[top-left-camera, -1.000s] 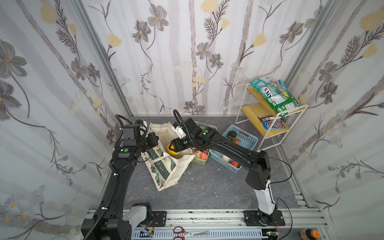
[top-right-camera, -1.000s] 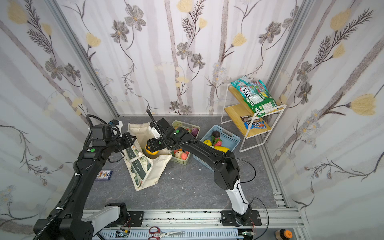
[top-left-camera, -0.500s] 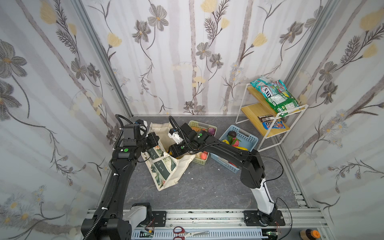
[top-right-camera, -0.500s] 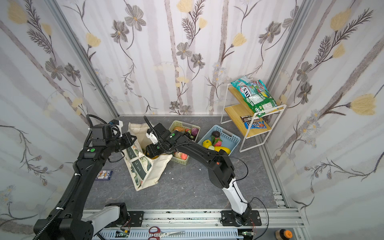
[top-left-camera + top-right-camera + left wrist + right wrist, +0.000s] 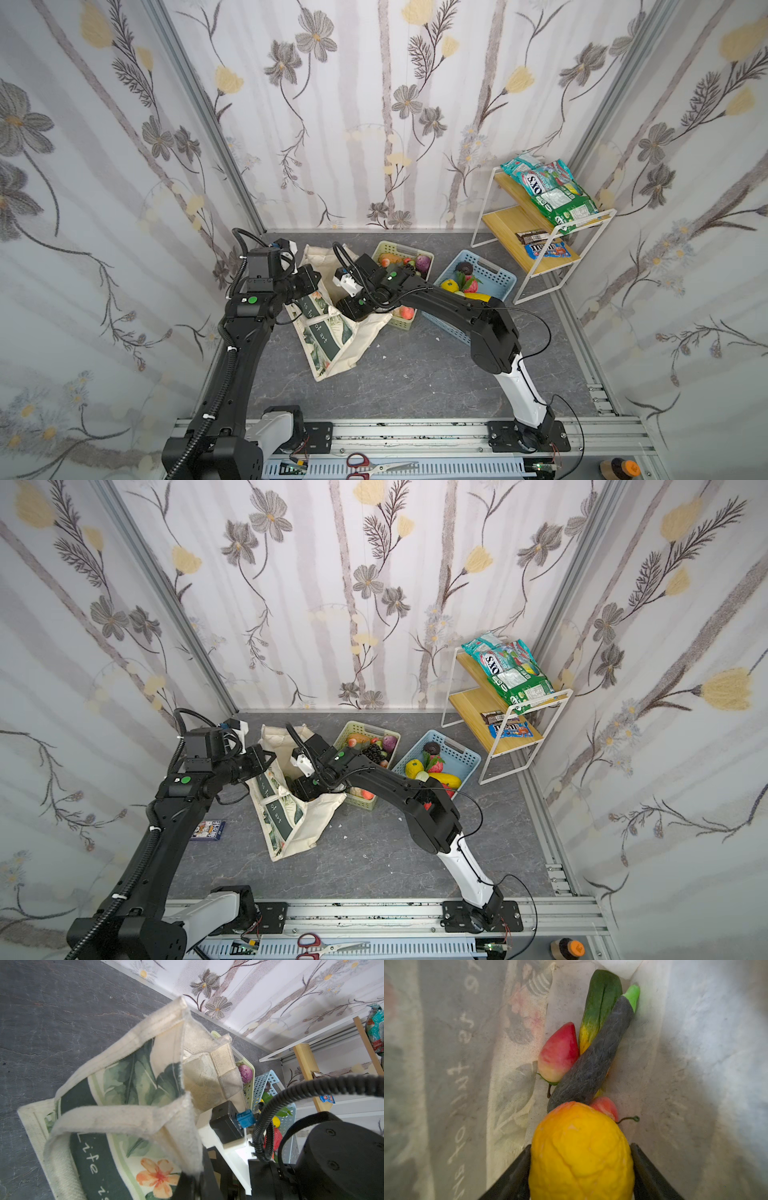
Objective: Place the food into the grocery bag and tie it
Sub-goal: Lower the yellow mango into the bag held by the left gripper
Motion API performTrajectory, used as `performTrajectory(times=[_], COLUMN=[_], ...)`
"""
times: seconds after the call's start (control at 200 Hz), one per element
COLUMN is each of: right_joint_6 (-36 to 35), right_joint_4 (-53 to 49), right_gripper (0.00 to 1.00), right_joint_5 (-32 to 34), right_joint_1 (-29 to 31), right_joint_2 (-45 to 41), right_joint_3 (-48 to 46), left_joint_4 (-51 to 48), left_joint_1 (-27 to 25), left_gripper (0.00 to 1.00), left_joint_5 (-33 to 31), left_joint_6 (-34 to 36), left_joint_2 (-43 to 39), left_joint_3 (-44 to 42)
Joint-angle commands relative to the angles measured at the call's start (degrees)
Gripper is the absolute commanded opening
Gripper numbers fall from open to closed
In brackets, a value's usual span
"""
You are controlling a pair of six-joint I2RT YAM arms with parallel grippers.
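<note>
My right gripper (image 5: pixel 580 1146) is down inside the grocery bag (image 5: pixel 675 1064). Its two black jaws are pressed against the sides of a bumpy yellow-orange lemon (image 5: pixel 581 1159), which fills the gap between them. Just past the lemon, on the bag's bottom, lies a dark grey aubergine (image 5: pixel 596 1057) with a bright green tip. A red-and-cream fruit (image 5: pixel 559 1053) touches its side, and a long green piece (image 5: pixel 600 1001) that fades to yellow sits partly under it. A second small red fruit (image 5: pixel 605 1106) with a curled wire stem is tucked against the lemon. From this close I cannot tell whether the lemon rests on that pile or hangs just above it.

My left gripper (image 5: pixel 189 1184) is pinched together on the bag's cream rim near one handle, holding that side of the mouth up. The leaf print and the dark green band with white lettering show on the outer face.

In both top views the bag slumps on the grey floor between my two arms. A pale green basket (image 5: pixel 400 325) of toy produce stands just beside it, and a blue basket (image 5: pixel 496 277) with more produce comes next. Farther off, in the corner, a white wire rack (image 5: pixel 509 220) carries snack packets (image 5: pixel 557 199) on its upper shelf. Scissors (image 5: pixel 365 461) lie on the front rail.
</note>
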Motion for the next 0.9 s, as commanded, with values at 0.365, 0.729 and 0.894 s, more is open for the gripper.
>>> performTrajectory(times=[0.365,0.729,0.894], right_joint_6=[-0.2,-1.6,-1.6], right_joint_4=[-0.2,-1.2,0.6], right_gripper=[0.66,0.66,0.68], right_joint_5=[-4.2,-5.5,-9.3], right_joint_1=[0.3,0.9,1.1], right_joint_2=[4.6,6.8,6.9], right_joint_3=[0.3,0.2,0.4], left_joint_4=[2.9,3.0,2.9], left_joint_1=[-0.1,-0.2,-0.3], left_gripper=[0.0,0.0,0.0], left_joint_5=[2.0,2.1,2.4], left_joint_6=[0.6,0.8,0.8], left_joint_2=[0.5,1.2,1.5], left_joint_3=[1.1,1.9,1.9])
